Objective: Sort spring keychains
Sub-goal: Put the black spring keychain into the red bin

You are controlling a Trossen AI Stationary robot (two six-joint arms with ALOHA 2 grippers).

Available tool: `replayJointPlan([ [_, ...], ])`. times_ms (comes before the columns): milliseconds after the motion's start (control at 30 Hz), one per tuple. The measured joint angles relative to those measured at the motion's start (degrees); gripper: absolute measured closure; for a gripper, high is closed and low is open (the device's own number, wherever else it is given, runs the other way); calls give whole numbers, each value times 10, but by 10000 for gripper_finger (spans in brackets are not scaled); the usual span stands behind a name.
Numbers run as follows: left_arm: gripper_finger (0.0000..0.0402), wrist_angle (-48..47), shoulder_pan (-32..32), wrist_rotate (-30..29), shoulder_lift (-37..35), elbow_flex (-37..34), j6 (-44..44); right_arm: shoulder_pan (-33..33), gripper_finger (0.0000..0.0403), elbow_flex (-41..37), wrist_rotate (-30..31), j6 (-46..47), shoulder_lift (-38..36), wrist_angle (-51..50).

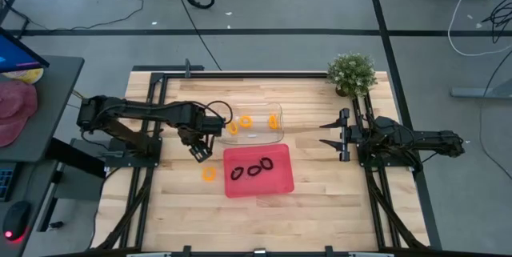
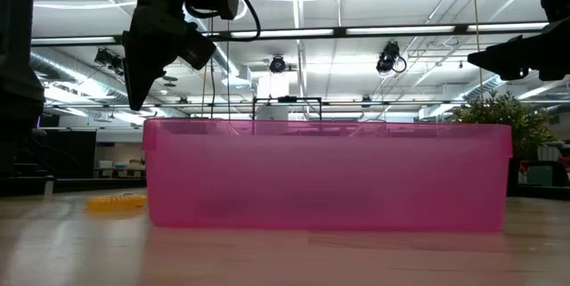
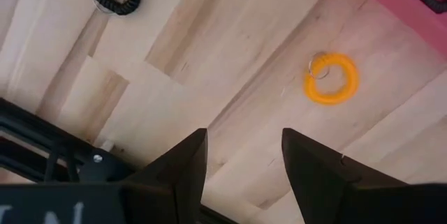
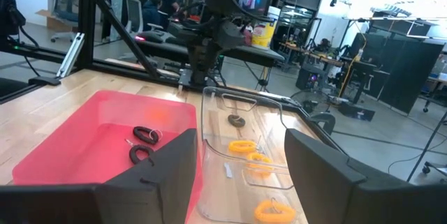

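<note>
**Left gripper open above the table**

The left gripper hangs open and empty near 1 orange keychain on the wood. 3 black keychains lie in the pink tray. The right gripper waits open, well apart.

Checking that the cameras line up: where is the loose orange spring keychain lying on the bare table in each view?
High view: orange spring keychain on bare wood, left of the pink tray.
Low view: low at the left, beside the pink tray.
Left wrist view: right of centre, ahead of the open left hand.
Right wrist view: not in it.
Shared landmark: the pink tray.
</note>
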Motion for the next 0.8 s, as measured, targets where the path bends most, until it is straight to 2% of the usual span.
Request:
replayJointPlan([
  [800,213,9,2,-13,-2,0,10,0,181,0,0,0,0,0],
])
